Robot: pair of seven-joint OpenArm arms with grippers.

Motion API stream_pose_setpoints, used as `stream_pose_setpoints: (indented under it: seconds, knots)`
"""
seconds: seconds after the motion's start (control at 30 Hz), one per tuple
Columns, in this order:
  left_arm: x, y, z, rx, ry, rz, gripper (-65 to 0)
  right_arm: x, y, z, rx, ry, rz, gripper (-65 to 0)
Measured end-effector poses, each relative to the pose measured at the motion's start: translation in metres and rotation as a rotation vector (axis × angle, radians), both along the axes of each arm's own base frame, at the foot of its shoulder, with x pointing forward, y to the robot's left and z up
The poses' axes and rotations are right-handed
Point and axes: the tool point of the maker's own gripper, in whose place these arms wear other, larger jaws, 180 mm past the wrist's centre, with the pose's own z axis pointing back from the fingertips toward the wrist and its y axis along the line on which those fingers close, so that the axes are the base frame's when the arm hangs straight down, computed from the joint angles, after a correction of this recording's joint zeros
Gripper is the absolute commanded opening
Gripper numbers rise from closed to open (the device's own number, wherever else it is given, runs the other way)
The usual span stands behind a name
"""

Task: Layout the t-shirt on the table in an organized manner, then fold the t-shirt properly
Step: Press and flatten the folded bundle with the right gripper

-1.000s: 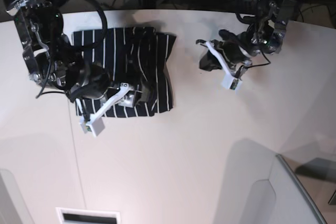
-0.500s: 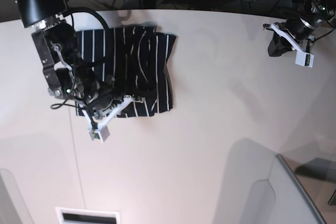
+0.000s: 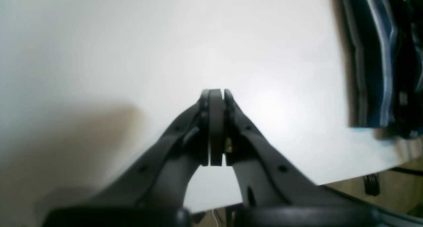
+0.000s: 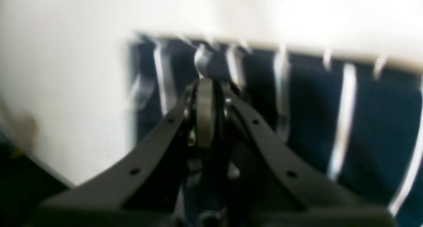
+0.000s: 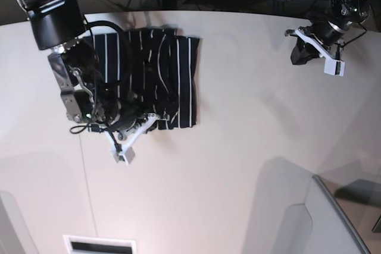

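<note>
Shirt (image 5: 152, 75) folded, upper left of worktop (image 5: 238, 147) | right fingers (image 4: 206, 88) pinching its near hem | left fingers (image 3: 216, 98) pressed together, empty, upper right | risk: one-corner pull skews the fold or hem slips.

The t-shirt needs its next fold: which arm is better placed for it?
Probably the right: the right gripper is shut on the t-shirt at its near edge, while the left gripper is shut, empty, far off.

The dark navy cloth t-shirt with thin white stripes (image 5: 161, 75) lies folded into a rough rectangle, slightly rumpled, near the curved far edge of the broad, smooth off-white tabletop (image 5: 238, 165), toward its left side in the base view.
</note>
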Motion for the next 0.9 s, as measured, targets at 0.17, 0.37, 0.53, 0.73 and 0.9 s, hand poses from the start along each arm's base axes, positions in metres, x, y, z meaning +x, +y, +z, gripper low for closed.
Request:
stream_pose_setpoints:
  seconds: [0.17, 0.37, 0.53, 0.73, 0.9]
  knots:
    - [-0.001, 0.002, -0.002, 0.000, 0.006, 0.006, -65.0, -0.037, 0.013, 0.029, 0.041, -0.035, 0.075, -61.1]
    - [0.005, 0.002, 0.000, 0.003, -0.006, 0.005, -65.0, -0.041, 0.003, -0.025, -0.054, 0.051, 0.037, -61.1]
    - [0.009, 0.001, 0.002, -0.005, -0.018, 0.007, -65.0, -0.035, 0.002, -0.040, -0.110, 0.079, 0.033, -64.5]
    - [0.007, 0.002, 0.000, 0.000, -0.007, 0.005, -65.0, -0.061, 0.029, 0.005, -0.038, 0.002, 0.104, -64.7]
    - [0.009, 0.002, 0.001, -0.002, -0.012, 0.006, -65.0, -0.083, 0.039, -0.011, -0.057, 0.047, 0.153, -64.7]
